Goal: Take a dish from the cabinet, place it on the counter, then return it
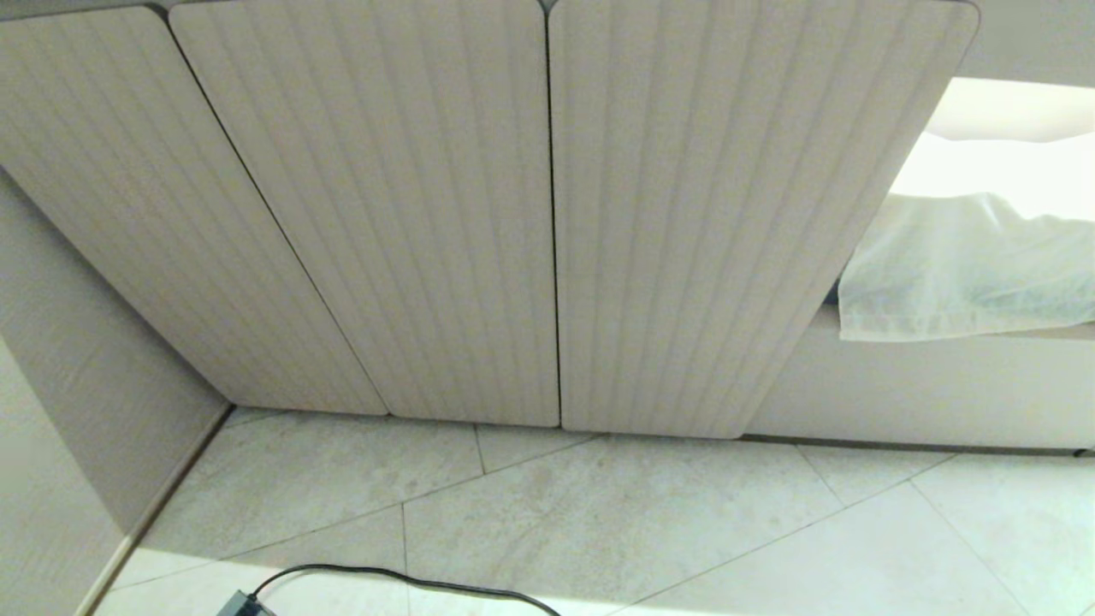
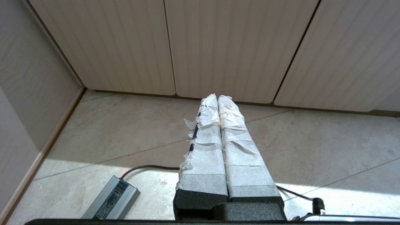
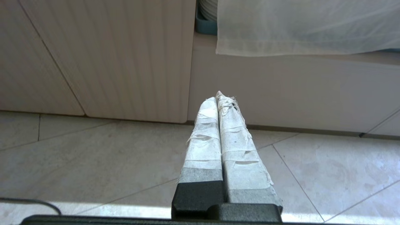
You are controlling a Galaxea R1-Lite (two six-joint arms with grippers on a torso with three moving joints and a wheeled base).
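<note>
The cabinet [image 1: 547, 214] doors are closed; the dish is not visible. Both the left gripper [image 2: 217, 97] and right gripper [image 3: 218, 97] are fully closed and empty, above the floor [image 1: 650, 522]. Risk: closed fingers could skid across a door edge instead of hooking it.

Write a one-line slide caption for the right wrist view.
Shut right claw hangs above the floor tiles, facing the fluted cabinet and a white cloth.

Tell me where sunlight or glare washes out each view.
Head view: the open compartment above the white cloth is blown out, and a sun band crosses the floor at the bottom. Left wrist view: a bright patch lies around the power brick. Right wrist view: a glare strip beside the right gripper.
</note>
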